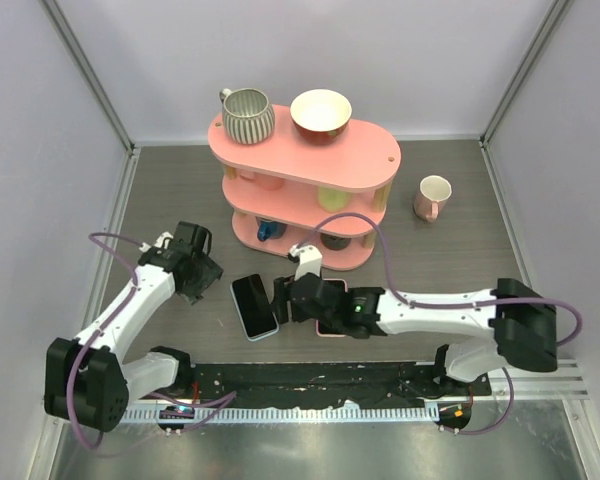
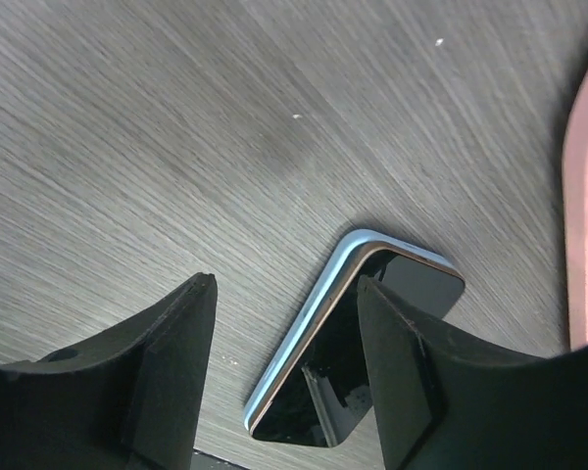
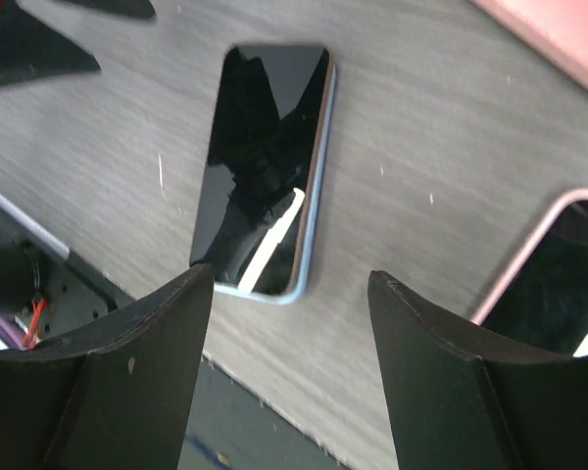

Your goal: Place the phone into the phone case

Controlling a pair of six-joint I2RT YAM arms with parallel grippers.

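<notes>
The phone (image 1: pixel 253 306) lies flat, screen up, on the dark wood table, with a black glass face and a thin light-blue rim. It also shows in the left wrist view (image 2: pixel 318 387) and the right wrist view (image 3: pixel 265 166). A pink-rimmed phone case (image 1: pixel 330 326) with a dark inside lies just right of it, mostly hidden under my right arm. Its corner shows in the right wrist view (image 3: pixel 559 284). My left gripper (image 1: pixel 202 272) (image 2: pixel 286 284) is open and empty, left of the phone. My right gripper (image 1: pixel 285 300) (image 3: pixel 289 276) is open and empty, between phone and case.
A pink three-tier shelf (image 1: pixel 375 160) stands behind, with a grey ribbed mug (image 1: pixel 248 115) and a bowl (image 1: pixel 321 113) on top. A pink-and-white mug (image 1: pixel 433 197) stands at the right. A black rail (image 1: pixel 310 380) runs along the near edge.
</notes>
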